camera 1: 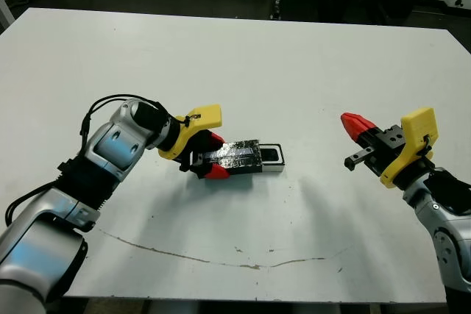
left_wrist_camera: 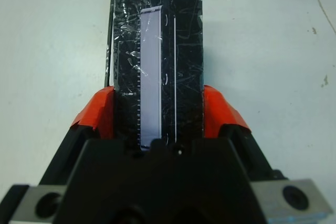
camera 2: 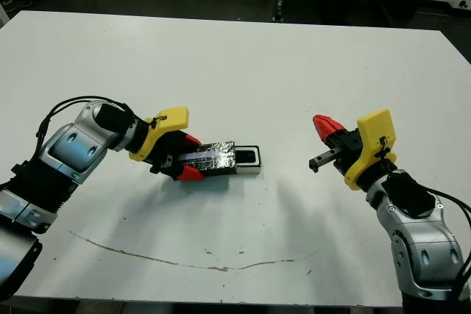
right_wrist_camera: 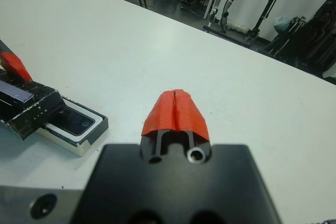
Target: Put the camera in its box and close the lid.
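From the head camera we see our left gripper (camera 1: 208, 154) clamped on the lid (camera 1: 237, 155), which lies partway over the box (camera 1: 273, 157) near mid-table (camera 1: 243, 64). Our left wrist view shows red fingertips (left_wrist_camera: 100, 114) pinching the lid's sides. Our right wrist view shows our right gripper (right_wrist_camera: 175, 109) pressed together, apart from the box, the camera (right_wrist_camera: 73, 123) inside.

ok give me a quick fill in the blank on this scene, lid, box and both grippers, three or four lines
1. The lid is gripped by the ___ gripper.
2. The lid covers most of the box, leaving the end nearer the ___ gripper uncovered.
3. The right gripper holds nothing, and its two red fingertips are pressed ___.
4. Inside the uncovered end of the box, a ___-coloured object shows within the white lining.

Missing words: left; right; together; black
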